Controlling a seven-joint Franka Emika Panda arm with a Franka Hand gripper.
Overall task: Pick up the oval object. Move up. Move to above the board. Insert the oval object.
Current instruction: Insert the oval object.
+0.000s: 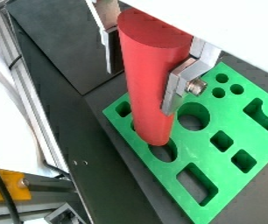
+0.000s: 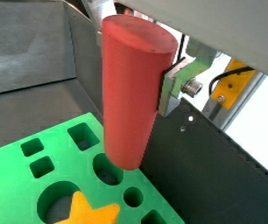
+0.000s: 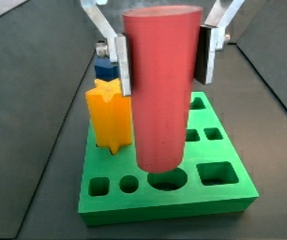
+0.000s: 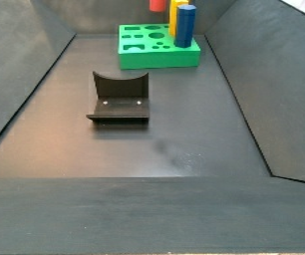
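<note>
My gripper (image 3: 161,56) is shut on the oval object (image 3: 158,89), a tall red-pink peg held upright between the silver fingers (image 1: 179,84). It also shows in both wrist views (image 1: 146,74) (image 2: 130,87). The peg's lower end hangs right at a rounded hole (image 3: 172,180) near the front edge of the green board (image 3: 221,192). I cannot tell whether the end has entered the hole. In a side view only the peg's lower end shows above the board (image 4: 149,55); the gripper is out of frame there.
An orange-yellow star peg (image 3: 109,117) stands in the board beside the red peg, with a blue block (image 3: 105,70) behind it. The dark fixture (image 4: 120,98) stands mid-floor. Dark sloped walls (image 4: 36,70) enclose the floor.
</note>
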